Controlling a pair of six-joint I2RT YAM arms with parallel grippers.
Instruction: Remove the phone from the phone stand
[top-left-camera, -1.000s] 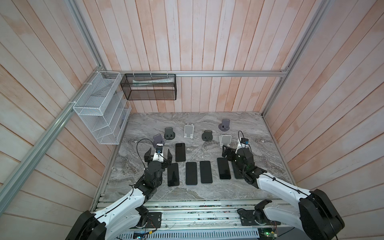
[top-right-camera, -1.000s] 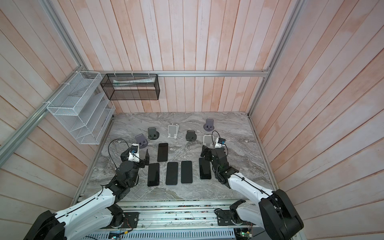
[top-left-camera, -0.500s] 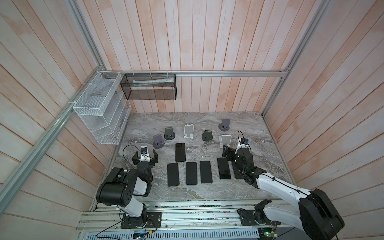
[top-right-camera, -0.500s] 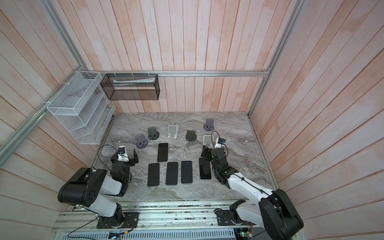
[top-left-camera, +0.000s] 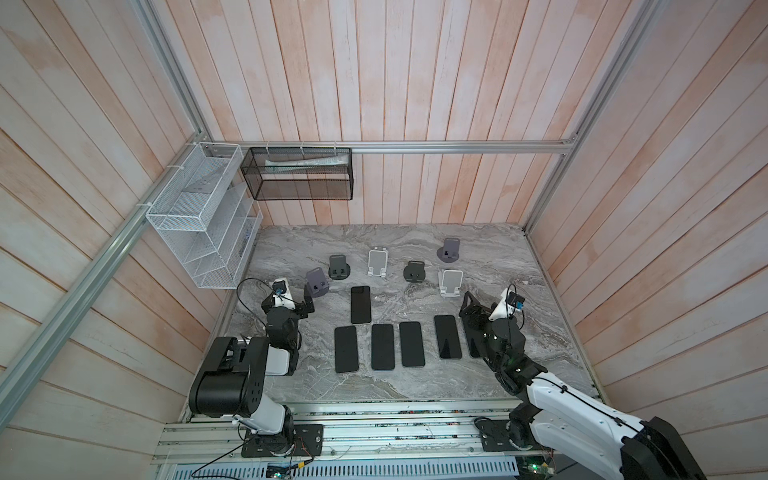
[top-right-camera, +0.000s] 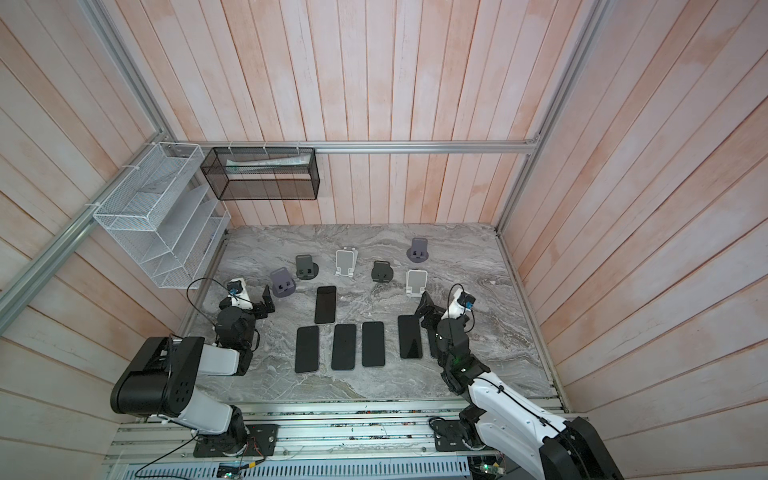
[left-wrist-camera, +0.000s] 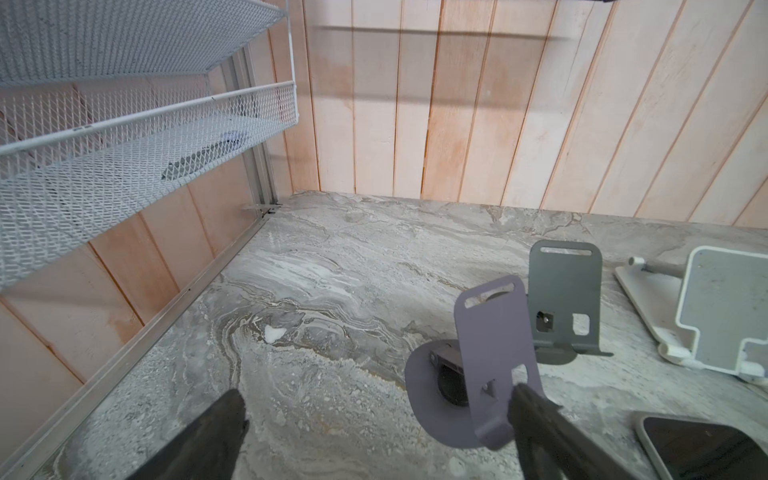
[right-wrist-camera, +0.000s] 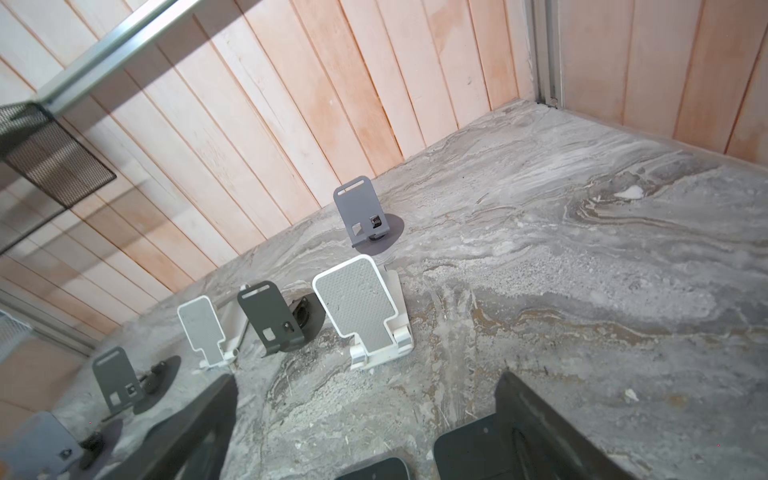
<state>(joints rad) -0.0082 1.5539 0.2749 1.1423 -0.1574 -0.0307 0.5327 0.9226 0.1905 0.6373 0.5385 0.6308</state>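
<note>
Several dark phones lie flat on the marble table, among them one (top-left-camera: 360, 304) nearer the stands and a row (top-left-camera: 382, 347) closer to the arms. Behind them stand several phone stands, none holding a phone: purple (top-left-camera: 316, 283), dark grey (top-left-camera: 338, 266), white (top-left-camera: 451, 282). My left gripper (top-left-camera: 289, 302) (left-wrist-camera: 374, 415) is open and empty, one finger (left-wrist-camera: 536, 419) beside the purple stand (left-wrist-camera: 494, 365). My right gripper (top-left-camera: 478, 311) (right-wrist-camera: 365, 411) hangs open just over the rightmost phone (right-wrist-camera: 469, 453), which its arm partly hides in both top views.
A white wire shelf (top-left-camera: 199, 220) hangs on the left wall and a black mesh basket (top-left-camera: 299, 174) on the back wall. More stands sit farther back: white (top-left-camera: 378, 262), dark (top-left-camera: 414, 272), purple (top-left-camera: 451, 249). Wooden walls close in three sides.
The left arm has folded back to the left edge, taking its open gripper away from the phones, to the left of the purple stand. The right gripper's jaws widened slightly; it moved right, from beside the front white stand to over the rightmost phone.
</note>
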